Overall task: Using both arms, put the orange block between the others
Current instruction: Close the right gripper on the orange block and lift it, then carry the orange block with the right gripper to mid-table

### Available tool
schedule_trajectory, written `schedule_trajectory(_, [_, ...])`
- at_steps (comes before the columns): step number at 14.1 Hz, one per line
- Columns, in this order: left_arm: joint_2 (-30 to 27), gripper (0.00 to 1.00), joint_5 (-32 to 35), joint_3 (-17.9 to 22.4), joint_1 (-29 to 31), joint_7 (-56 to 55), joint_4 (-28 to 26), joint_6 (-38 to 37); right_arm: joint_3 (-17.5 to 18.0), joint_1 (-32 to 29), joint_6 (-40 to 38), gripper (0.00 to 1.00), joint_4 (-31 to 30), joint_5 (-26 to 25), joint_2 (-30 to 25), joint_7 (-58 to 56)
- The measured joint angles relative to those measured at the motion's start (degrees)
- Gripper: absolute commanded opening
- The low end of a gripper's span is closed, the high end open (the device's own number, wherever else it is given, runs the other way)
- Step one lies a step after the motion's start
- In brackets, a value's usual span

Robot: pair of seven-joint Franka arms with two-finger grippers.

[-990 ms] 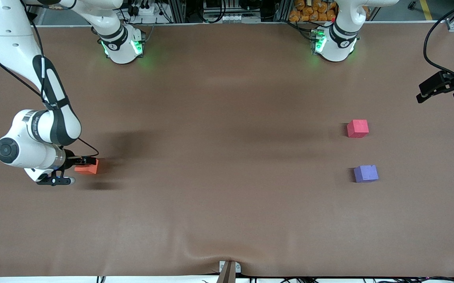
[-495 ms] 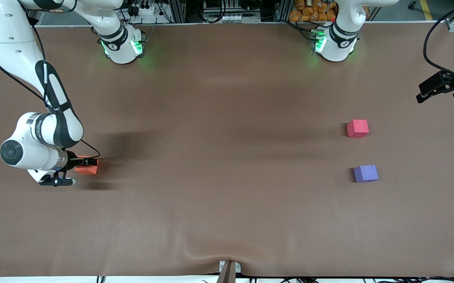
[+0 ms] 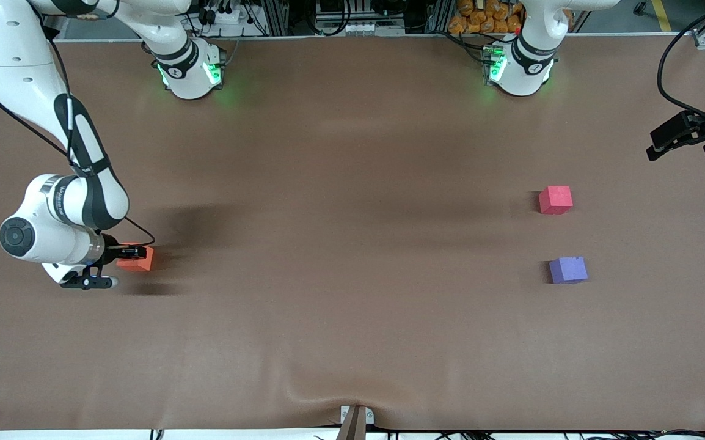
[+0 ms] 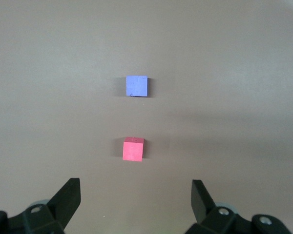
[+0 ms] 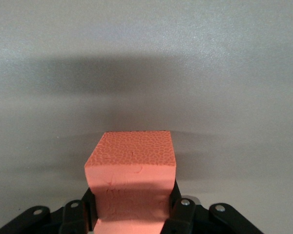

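The orange block [image 3: 138, 259] lies at the right arm's end of the table, and my right gripper [image 3: 130, 252] is shut on it. In the right wrist view the orange block [image 5: 132, 170] fills the space between the two fingers, and my right gripper [image 5: 132, 207] presses its sides. The pinkish-red block [image 3: 555, 200] and the purple-blue block [image 3: 568, 269] sit apart toward the left arm's end, the purple-blue one nearer the front camera. My left gripper [image 3: 688, 137] hangs open high over that end of the table. In its wrist view my left gripper [image 4: 136, 195] frames the pinkish-red block [image 4: 133, 148] and the purple-blue block [image 4: 137, 87].
The brown table cover [image 3: 352, 244] has a raised wrinkle at its front edge by a small bracket [image 3: 355, 418]. Black cables [image 3: 682, 67] hang near the left gripper.
The right gripper's fingers have shut on the orange block, and the right arm has shifted slightly. The left arm and the other two blocks have not moved.
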Motion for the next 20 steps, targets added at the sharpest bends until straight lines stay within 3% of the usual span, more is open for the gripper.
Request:
schedule_trajectory(5, [0.1, 1.00, 0.0, 0.0, 0.0, 0.0, -0.2, 0.0, 0.4, 0.0, -4.8, 0.00, 1.7, 0.1, 0.0, 0.0])
schedule_trajectory(11, [0.1, 1.00, -2.5, -0.2, 0.0, 0.9, -0.2, 0.0, 1.4, 2.4, -16.6, 0.00, 12.0, 3.0, -0.3, 2.1])
schedule_trajectory(13, [0.1, 1.00, -2.7, -0.2, 0.0, 0.9, -0.2, 0.0, 1.6, 5.9, -17.0, 0.00, 15.2, 4.1, -0.4, 2.6])
schedule_trajectory(17, [0.1, 1.00, -2.9, -0.2, 0.0, 0.9, -0.2, 0.0, 1.8, 17.0, -16.9, 0.00, 17.1, 10.8, 0.6, 9.4])
schedule_trajectory(20, [0.4, 1.00, -2.9, -0.2, 0.0, 0.9, -0.4, 0.0, 1.8, 23.6, -15.8, 0.00, 18.5, 11.3, 2.3, 16.1])
